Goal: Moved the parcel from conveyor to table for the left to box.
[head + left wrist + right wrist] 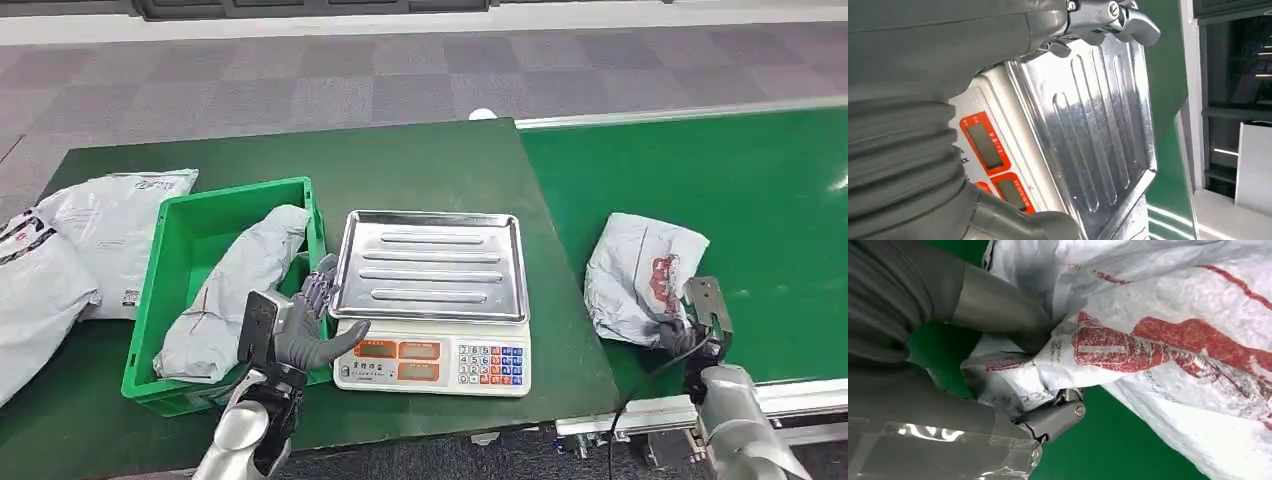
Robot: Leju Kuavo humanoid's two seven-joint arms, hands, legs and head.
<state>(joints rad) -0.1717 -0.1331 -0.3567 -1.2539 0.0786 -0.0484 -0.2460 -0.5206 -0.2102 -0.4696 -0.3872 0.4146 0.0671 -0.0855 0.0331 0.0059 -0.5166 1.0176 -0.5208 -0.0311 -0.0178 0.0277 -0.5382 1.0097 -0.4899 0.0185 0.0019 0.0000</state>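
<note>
Parcel point(640, 275): a crumpled white plastic mailer with red print, lying on the bright green conveyor point(760, 200), well to the right of the scale and near the belt's front edge.
Right hand point(683, 335): at the parcel's near corner; the right wrist view shows its thumb and a dark finger pinching a fold of the white plastic point(1048, 365).
Left hand point(305, 325): held up beside the scale's left edge, between scale and bin, fingers spread apart and holding nothing.
Scale point(432, 362): a white weighing scale with three orange-framed displays and a coloured keypad, standing on the dark green table point(430, 160); a ribbed steel tray point(432, 262) sits on top of it.
Bin point(200, 235): a green plastic box just left of the scale, with a long grey bagged package point(235, 290) lying inside it.
Other mailers point(70, 250): several white and grey bags piled on the table left of the bin.
Floor point(300, 80): grey carpet tiles beyond the table.
</note>
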